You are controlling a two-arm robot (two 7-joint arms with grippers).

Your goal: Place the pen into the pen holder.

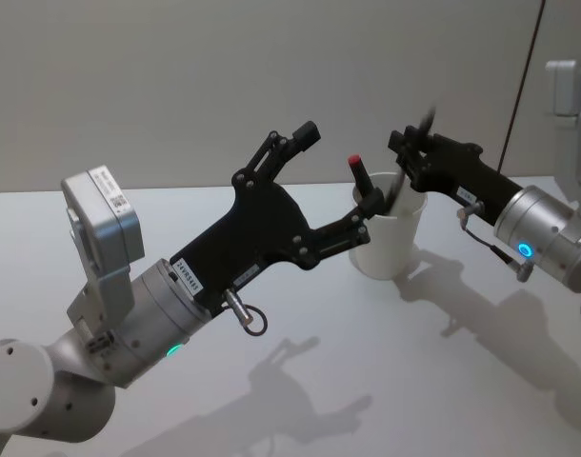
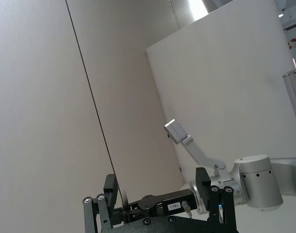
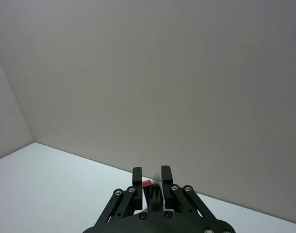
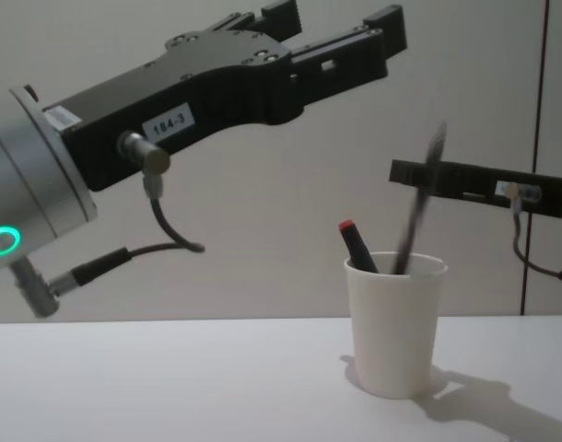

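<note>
The pen holder (image 1: 390,243) (image 4: 394,331), a white paper cup, stands upright on the table. A dark pen (image 4: 419,216) (image 1: 427,122) leans in it, lower end inside the cup, upper part passing between the fingers of my right gripper (image 1: 410,152) (image 4: 412,171) (image 3: 152,175). Those fingers stand slightly apart with a gap on each side of the pen (image 3: 156,188), so the gripper is open. A red-capped pen (image 1: 359,171) (image 4: 357,244) also rests in the cup. My left gripper (image 1: 340,169) (image 4: 334,23) hangs open and empty, above and to the left of the cup.
The white table (image 1: 386,381) runs to a plain wall behind. My right wrist camera, a grey box (image 1: 565,90), sits at the far right. In the left wrist view my right arm (image 2: 250,187) reaches in beyond the left gripper's fingers (image 2: 110,187).
</note>
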